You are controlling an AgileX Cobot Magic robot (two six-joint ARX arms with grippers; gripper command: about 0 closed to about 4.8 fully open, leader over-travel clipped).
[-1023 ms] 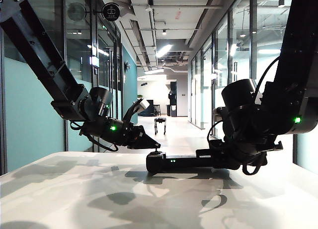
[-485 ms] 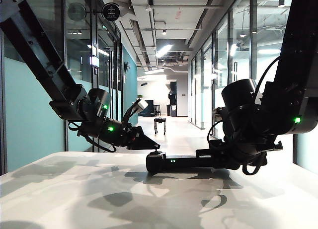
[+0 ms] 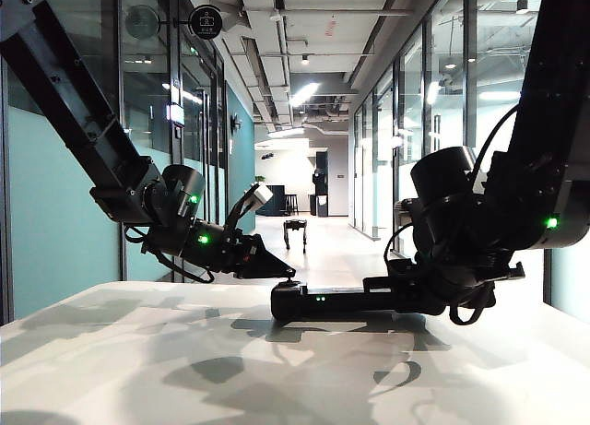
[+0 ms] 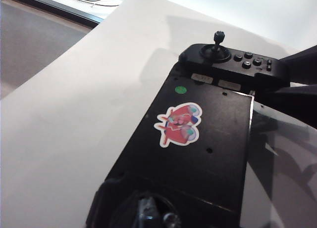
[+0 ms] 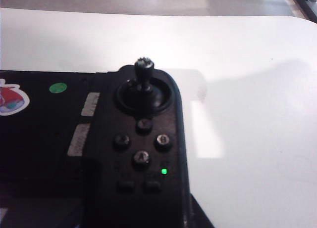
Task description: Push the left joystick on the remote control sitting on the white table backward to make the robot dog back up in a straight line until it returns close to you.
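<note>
Your remote control (image 3: 355, 302) lies flat on the white table (image 3: 138, 351), a slim matte black bar with a rounded end, two green lights and a cartoon sticker (image 4: 179, 124). The left joystick (image 3: 292, 279), a thin stem with a small cap, sits right under your left gripper (image 3: 286, 271); its jaws are closed. Your right gripper (image 3: 406, 294) clamps the remote control's other end. The robot dog (image 3: 295, 231) stands far down the glossy corridor.

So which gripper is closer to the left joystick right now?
Left. The left gripper sits at the left joystick, its tip just above the cap. The right gripper is at the opposite end of the remote control.
</note>
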